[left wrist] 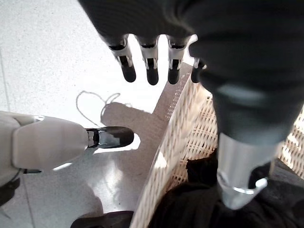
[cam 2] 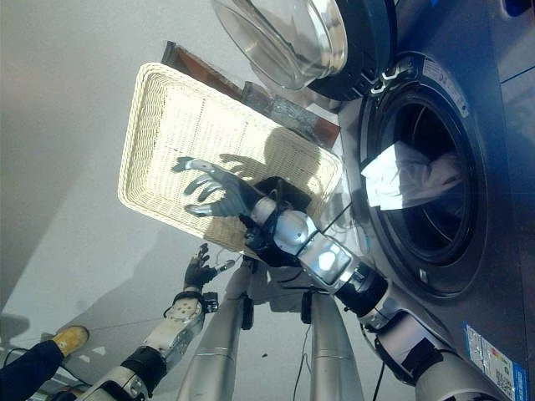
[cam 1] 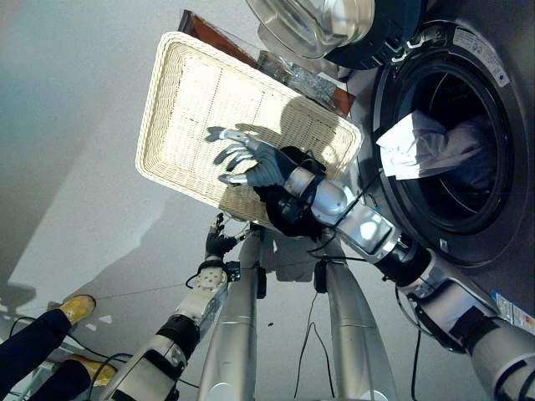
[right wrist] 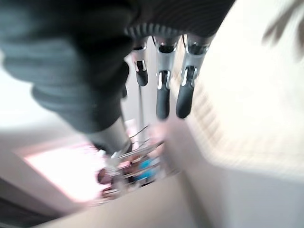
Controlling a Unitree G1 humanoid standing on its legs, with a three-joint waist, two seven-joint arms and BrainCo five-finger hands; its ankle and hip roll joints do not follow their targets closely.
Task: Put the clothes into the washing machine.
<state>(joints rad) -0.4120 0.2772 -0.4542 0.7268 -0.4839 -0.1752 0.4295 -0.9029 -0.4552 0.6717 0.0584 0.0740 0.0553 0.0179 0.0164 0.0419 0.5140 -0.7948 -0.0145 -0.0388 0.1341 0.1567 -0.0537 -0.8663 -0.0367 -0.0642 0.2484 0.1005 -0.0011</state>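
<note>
A cream wicker basket (cam 1: 192,92) lies on the floor beside the washing machine (cam 1: 468,242). My right hand (cam 1: 259,163) hovers over the basket's floor, open, fingers spread and holding nothing. A black garment (cam 1: 284,219) is bunched in the basket's corner nearest the machine, under my right wrist; it also appears in the left wrist view as dark cloth (left wrist: 190,209) inside the rim. My left hand (cam 1: 219,242) is low, just outside the basket's near edge, open with straight fingers (left wrist: 152,71). A white garment (cam 1: 414,146) and dark cloth (cam 1: 472,142) lie in the machine's open drum.
The machine's round glass door (cam 1: 318,21) stands swung open above the basket's far corner. A brown box (cam 1: 217,38) with clear wrapping (cam 1: 297,75) sits behind the basket. A person's legs and yellow shoes (cam 1: 75,307) are at the lower left on the grey floor.
</note>
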